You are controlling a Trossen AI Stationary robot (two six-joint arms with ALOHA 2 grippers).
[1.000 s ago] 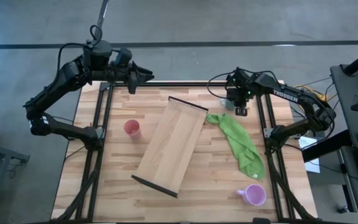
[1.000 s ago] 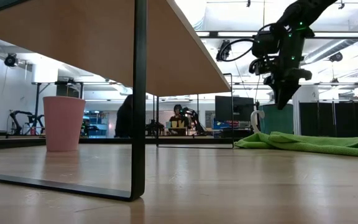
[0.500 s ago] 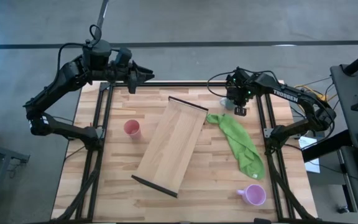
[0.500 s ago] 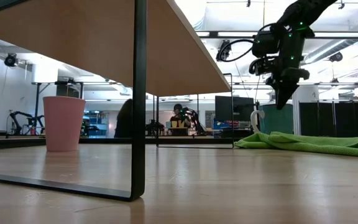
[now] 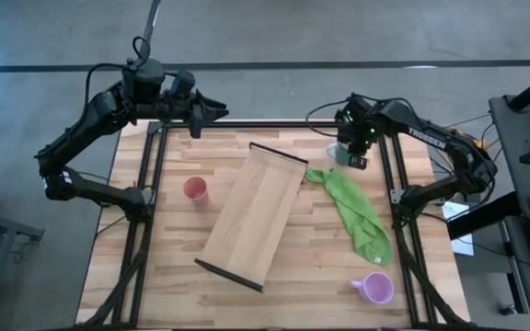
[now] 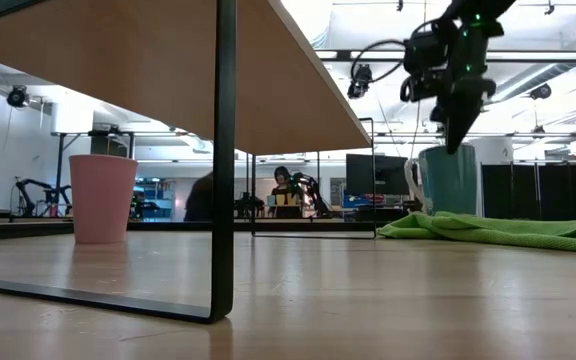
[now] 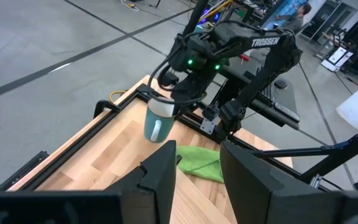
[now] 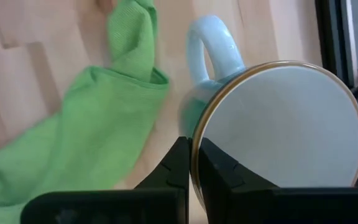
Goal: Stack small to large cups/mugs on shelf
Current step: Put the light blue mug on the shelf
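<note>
In the high view the pale mug [image 5: 337, 152] is largely covered by the right end effector [image 5: 354, 158], so its rim cannot be seen there. In the right wrist view the lower part of its rim [image 8: 277, 130] is hidden by the gripper. In the low view the shelf [image 6: 148, 70] is cut off at the top and left edges, and the lower part of the pale mug is hidden behind the green cloth [image 6: 498, 230]. The lilac mug [image 5: 374, 288] is outside the low view. The people in the room beyond the bench [image 6: 298, 310] are too small to be made out.
</note>
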